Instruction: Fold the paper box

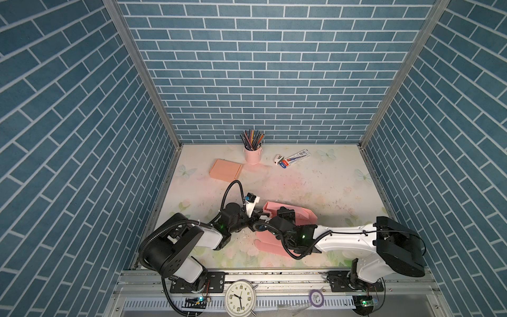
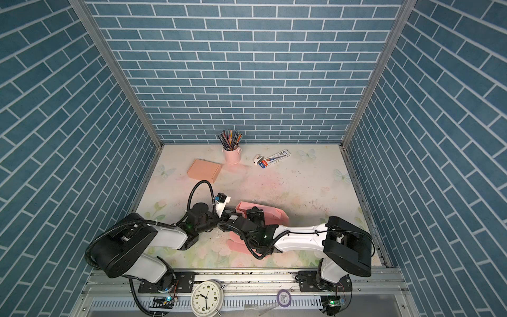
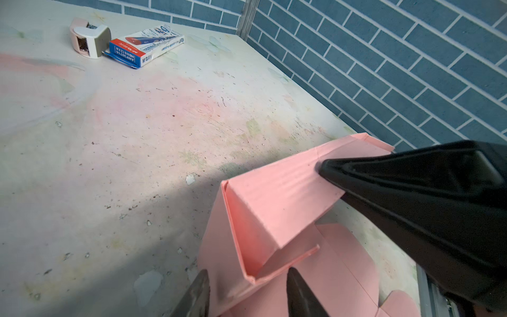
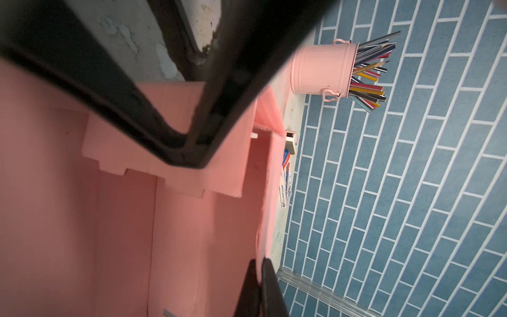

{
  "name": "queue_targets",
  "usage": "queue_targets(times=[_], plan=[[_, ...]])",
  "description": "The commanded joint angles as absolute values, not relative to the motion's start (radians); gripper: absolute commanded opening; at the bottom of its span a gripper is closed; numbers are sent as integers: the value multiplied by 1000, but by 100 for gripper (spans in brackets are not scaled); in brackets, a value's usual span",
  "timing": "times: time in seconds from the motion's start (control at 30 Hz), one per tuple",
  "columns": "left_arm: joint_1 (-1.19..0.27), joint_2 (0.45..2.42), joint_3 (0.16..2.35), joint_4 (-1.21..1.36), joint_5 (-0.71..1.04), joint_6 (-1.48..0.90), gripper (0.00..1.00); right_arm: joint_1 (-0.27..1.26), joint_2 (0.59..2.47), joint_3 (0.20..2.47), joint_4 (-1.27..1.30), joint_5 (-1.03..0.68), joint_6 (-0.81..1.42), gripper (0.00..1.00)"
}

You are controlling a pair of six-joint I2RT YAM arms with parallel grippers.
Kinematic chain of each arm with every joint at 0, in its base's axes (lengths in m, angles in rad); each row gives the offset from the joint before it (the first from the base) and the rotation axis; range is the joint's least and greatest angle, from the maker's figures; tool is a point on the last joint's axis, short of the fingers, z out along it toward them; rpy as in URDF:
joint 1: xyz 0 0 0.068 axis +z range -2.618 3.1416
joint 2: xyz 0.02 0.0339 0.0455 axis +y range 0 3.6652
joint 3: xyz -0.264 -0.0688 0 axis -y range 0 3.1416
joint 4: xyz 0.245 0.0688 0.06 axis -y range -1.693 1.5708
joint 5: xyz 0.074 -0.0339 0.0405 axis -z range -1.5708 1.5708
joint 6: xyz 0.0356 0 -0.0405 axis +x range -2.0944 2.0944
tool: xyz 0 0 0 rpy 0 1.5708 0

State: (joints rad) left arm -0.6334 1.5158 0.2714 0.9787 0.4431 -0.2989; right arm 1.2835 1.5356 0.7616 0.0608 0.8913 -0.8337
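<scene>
The pink paper box [image 1: 304, 214] lies part-folded near the table's front, its walls half raised; it also fills the right wrist view [image 4: 109, 233]. My left gripper [image 3: 248, 275] is open, and the folded corner of a box wall [image 3: 255, 219] sits between its fingertips without being pinched. In both top views the left gripper [image 1: 259, 213] [image 2: 229, 213] reaches the box from the left. My right gripper [image 4: 259, 264] is shut on the thin edge of a raised box wall. In the left wrist view its black finger [image 3: 411, 208] rests on the wall's top.
A closed peach box [image 1: 226, 169] lies at the back left. A pink bucket of pencils [image 1: 252, 155], a white sharpener [image 1: 278, 159] and a pen carton [image 1: 297, 157] stand along the back. A clock [image 1: 240, 297] and tape roll [image 1: 317, 297] sit on the front rail.
</scene>
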Motion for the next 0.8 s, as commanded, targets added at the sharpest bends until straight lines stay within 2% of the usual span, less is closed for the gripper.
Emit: queue_targets(times=[0.0,0.53,0.77], plan=[[-647,1513,262,1034,388,-275,44,1307,1559,751,32,799,-789,0],[-735,1518,248,1063,198,-213,30,1336,1586,828,-43,772,-644,2],[-749,1528,241,1103,216,-198,29,1341,1578,838,-62,715,-567,4]])
